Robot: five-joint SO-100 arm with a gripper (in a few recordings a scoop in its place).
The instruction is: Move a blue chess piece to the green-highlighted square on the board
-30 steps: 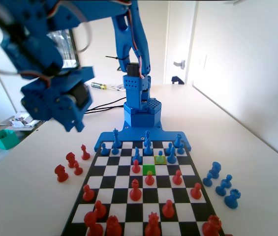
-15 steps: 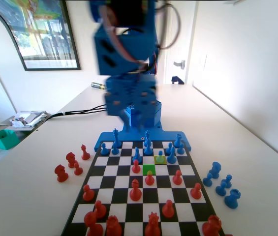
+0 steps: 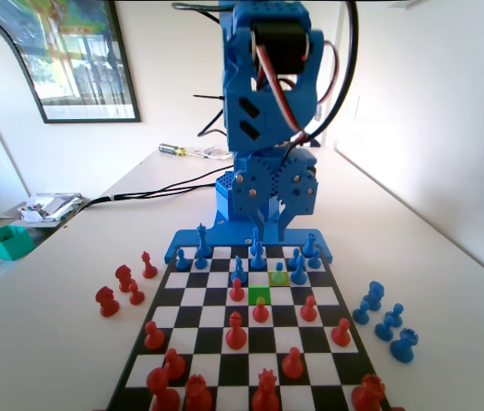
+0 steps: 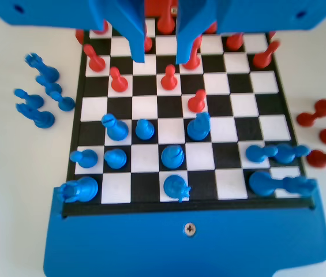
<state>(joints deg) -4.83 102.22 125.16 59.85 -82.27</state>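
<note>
Small blue plastic pawn with a round head: stands upright on the yellowish-green tinted square, among taller blue pieces near the far end of the board in the fixed view.
Bright green-highlighted square: diagonally adjacent to the pawn's square, one row nearer the fixed camera and one column to the left; its tint shows uncovered.
Flat black-and-white checkered chessboard with a thin black edge: lies flat on the pale table.
Neighbours of green square: one red plastic pawn just in front of it and another red pawn just to its left (fixed view).
Blue two-finger gripper: raised above the board, touching no piece. In the wrist view its jaws hang slightly apart with board squares visible in the gap; it grasps nothing.
Blue arm: stands upright at the far end of the board in the fixed view, wrist pointing down over the blue base plate.
Off-board blue pieces: grouped on the table right of the board (fixed view).
Off-board red pieces: grouped on the table left of the board (fixed view).
</note>
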